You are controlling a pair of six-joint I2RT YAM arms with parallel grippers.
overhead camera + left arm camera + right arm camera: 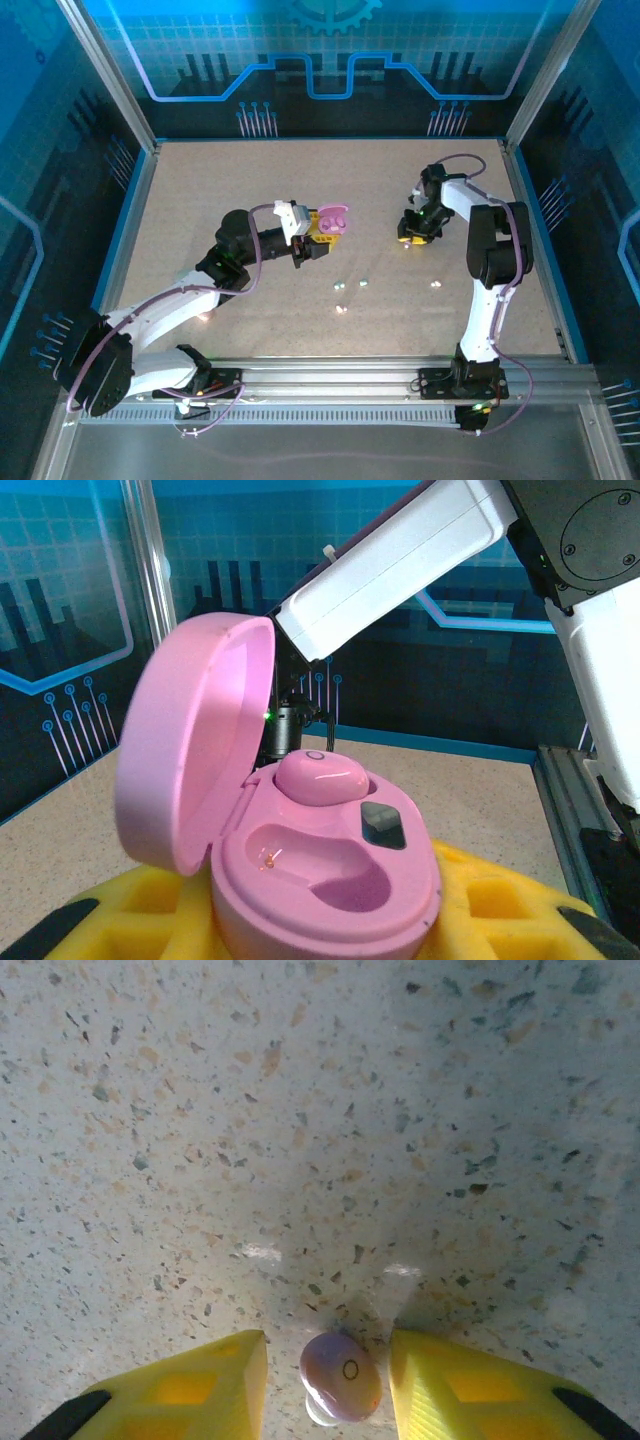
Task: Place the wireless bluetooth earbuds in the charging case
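The charging case [333, 217] is held clear of the bench [200, 200] near its middle, clamped between the left fingers [322, 238], with open surface on every side and the blue rim [125, 230] well apart from it. In the left wrist view the case [300, 850] is seen with its lid [190, 750] swung up to the left. One earbud [318, 777] is seated in the far well, and the near well is bare. The right fingers [410, 236] are lowered to the bench right of centre, well apart from the case. They [190, 1390] are parted, with the other earbud [340, 1375] lying on the bench between them. The right finger is just beside it and the left one a little further off, so no grip is seen. The right arm's elbow [500, 250] is near the right rim. A few small pale spots [342, 287] are scattered on the bench between the arms; what they are cannot be told. The bench is pale and speckled, edged in blue and enclosed by dark and blue panels [330, 50] printed with blue line patterns. A metal rail [350, 375] runs along its near edge.
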